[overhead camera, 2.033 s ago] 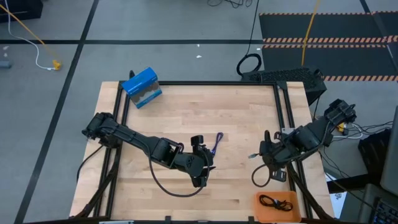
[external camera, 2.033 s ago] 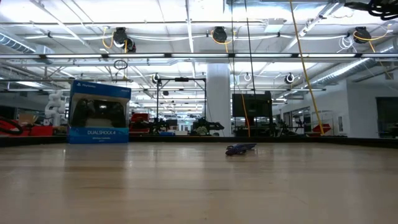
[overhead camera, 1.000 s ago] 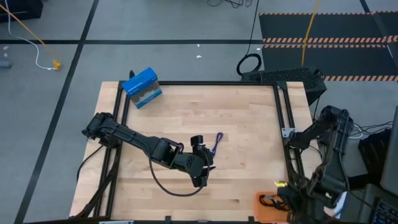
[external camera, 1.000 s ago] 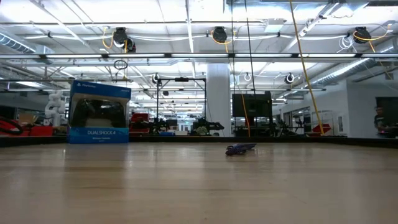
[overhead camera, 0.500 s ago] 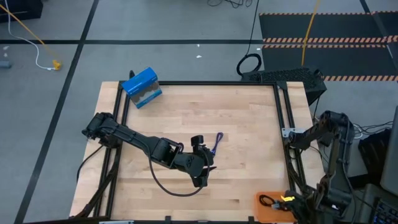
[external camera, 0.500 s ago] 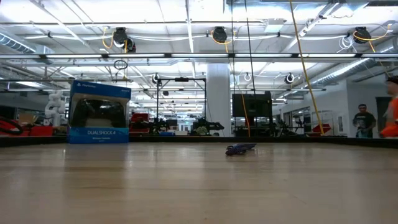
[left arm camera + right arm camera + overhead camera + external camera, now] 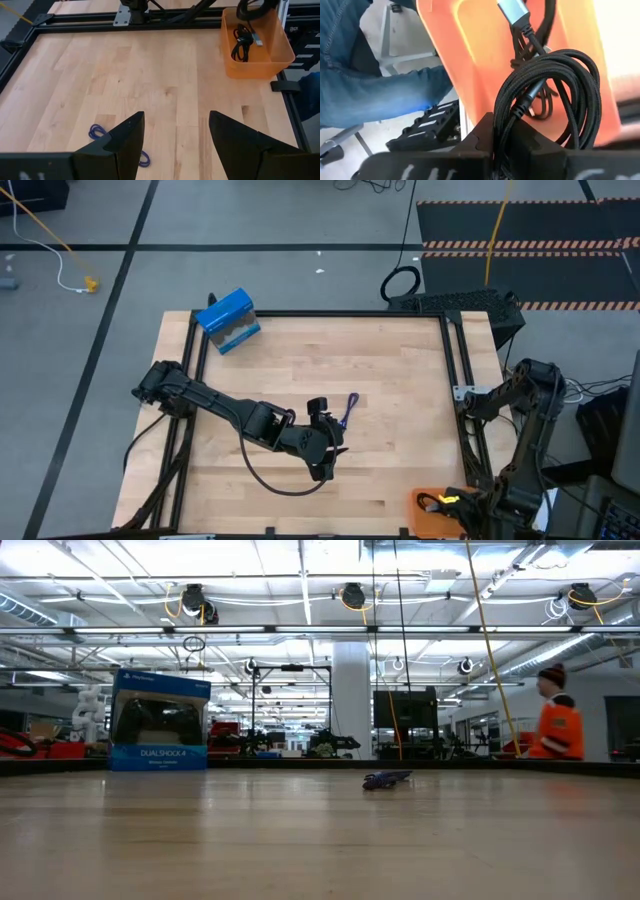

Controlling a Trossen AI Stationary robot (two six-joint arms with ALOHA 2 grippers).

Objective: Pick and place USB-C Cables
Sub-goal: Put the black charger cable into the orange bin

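The right arm's gripper (image 7: 512, 132) has swung from mid-table to the near-right corner, carrying a black braided cable coil (image 7: 555, 95) over the orange plastic bin (image 7: 425, 515), while a person in orange (image 7: 556, 725) has appeared far right.

Bright overhead ceiling lights (image 7: 352, 596) flood my table (image 7: 300, 360) evenly with soft shadows, while my right wrist view blurs up close.

High cam is looking straight down on the whole table (image 7: 390, 360). Low cam is sitting at tabletop level, facing the room. Left wrist cam is looking across to the orange bin (image 7: 256, 42) far beyond its fingers; right wrist cam is seeing that bin (image 7: 485, 55) close up.
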